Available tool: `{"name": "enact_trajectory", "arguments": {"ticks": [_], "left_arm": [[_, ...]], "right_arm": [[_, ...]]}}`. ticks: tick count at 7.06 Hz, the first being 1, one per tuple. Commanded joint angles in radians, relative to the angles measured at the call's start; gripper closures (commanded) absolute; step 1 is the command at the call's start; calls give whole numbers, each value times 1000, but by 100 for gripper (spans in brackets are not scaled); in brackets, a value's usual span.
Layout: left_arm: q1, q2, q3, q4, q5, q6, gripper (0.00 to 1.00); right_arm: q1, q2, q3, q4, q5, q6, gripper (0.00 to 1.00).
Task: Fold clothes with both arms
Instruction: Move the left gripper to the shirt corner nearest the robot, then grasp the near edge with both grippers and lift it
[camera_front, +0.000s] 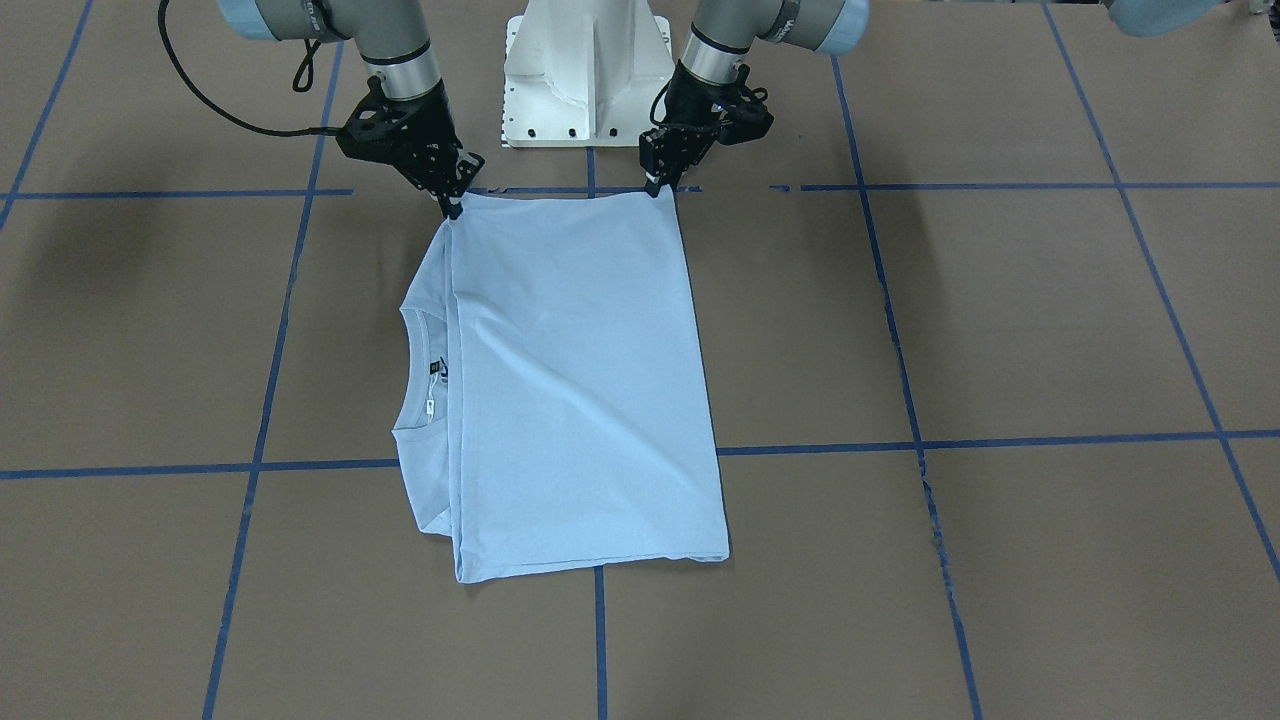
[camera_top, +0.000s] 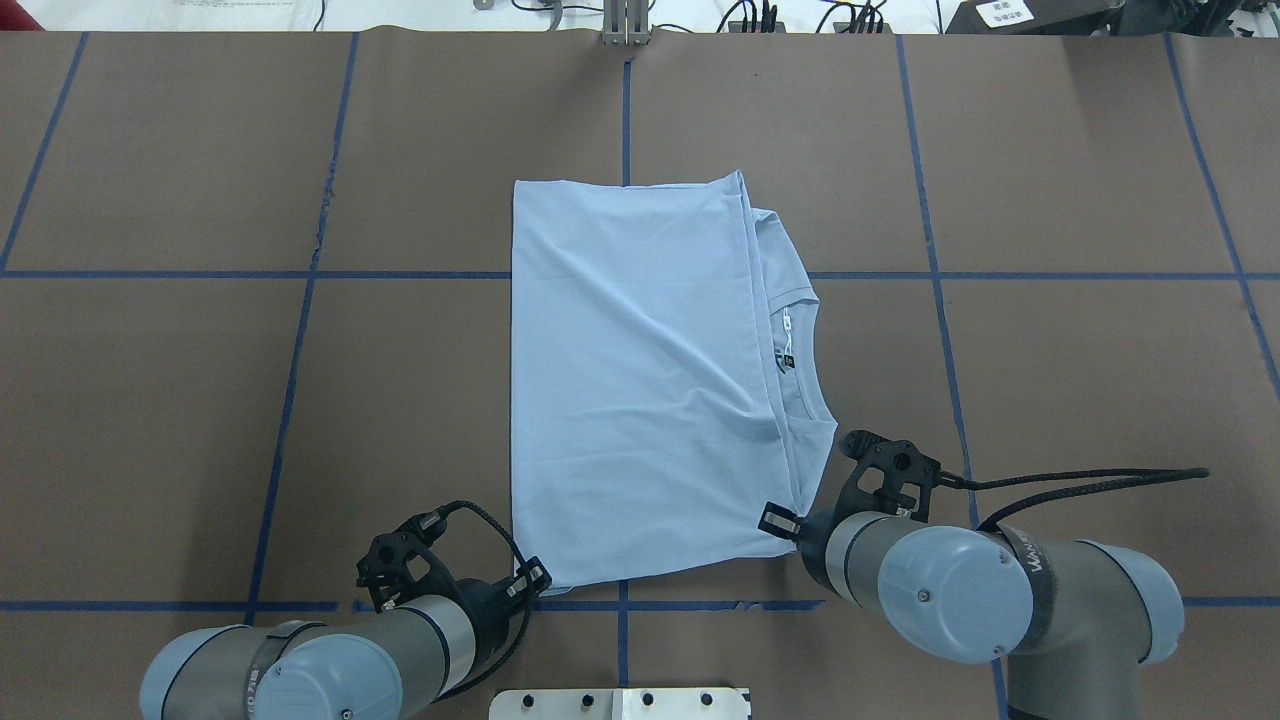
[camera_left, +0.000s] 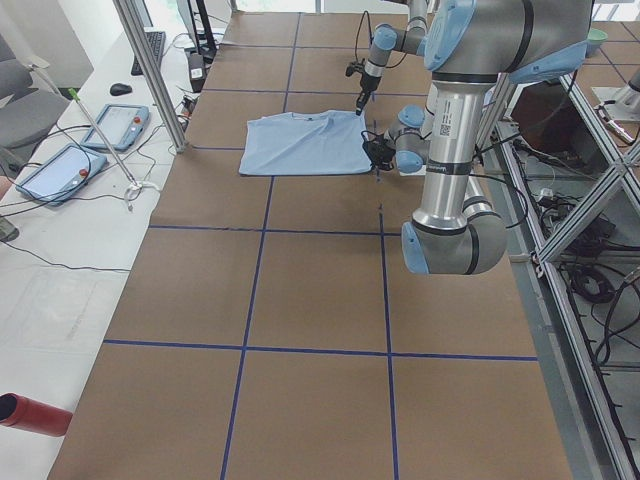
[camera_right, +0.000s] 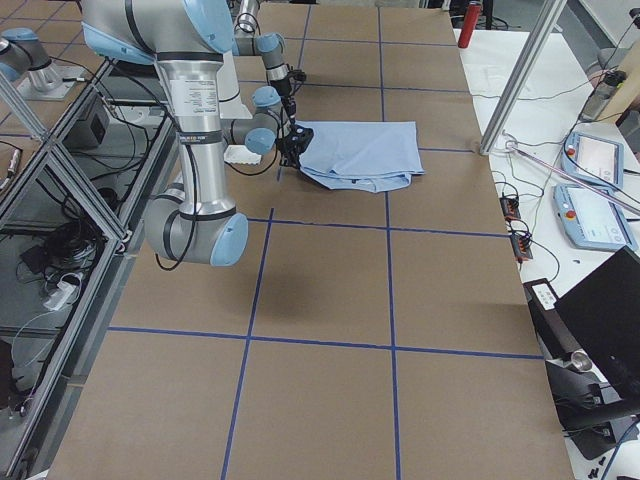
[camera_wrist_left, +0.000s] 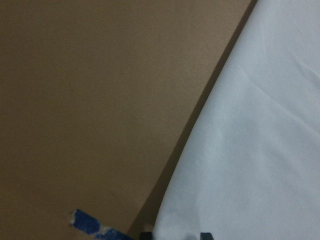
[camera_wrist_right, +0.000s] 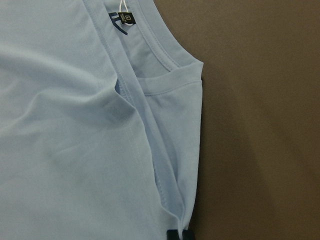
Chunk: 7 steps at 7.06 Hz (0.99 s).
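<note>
The folded light blue t-shirt (camera_front: 580, 390) lay flat at the middle of the matte brown desk (camera_front: 1000, 320), across its blue tape grid (camera_front: 1000, 441). Its ribbed collar and dark neck label (camera_front: 437, 368) peeked out along one side. Just short of the white pedestal (camera_front: 588, 70), the left pincer (camera_front: 660, 186) and right pincer (camera_front: 453, 207) were each nearly closed, apparently pinching a near corner of the soft, lightly creased cloth.

The grey-and-silver jointed left arm (camera_top: 400, 640) and right arm (camera_top: 1100, 600) wear pale blue joint caps (camera_top: 950, 595) and dark lettered bands (camera_top: 1035, 578). Black skeletal left gripper (camera_front: 655, 188) and right gripper (camera_front: 452, 208) trail black cables (camera_top: 1090, 480). At twelve o'clock, the white pedestal base (camera_front: 588, 75) shows dark screws (camera_front: 572, 132).
</note>
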Motion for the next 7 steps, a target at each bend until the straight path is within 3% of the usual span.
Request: {"name": "enact_trajectory", "arguments": {"ticks": [1,3,6,7], "left_arm": [[-8,-2,-10,47,-1,4,100],[1,16,-164,90,1,-13,100],[63,-13,-448,286,-1,-126,100],[11,-19,-453,288,-4,-103,100]], "right_arm": [[0,0,2,0,0,0,100],[-29,-11,52,-1,2,2,100],[-57,-118,279,-1,17,104,100],[-10,-111,282,-1,18,103,100]]}}
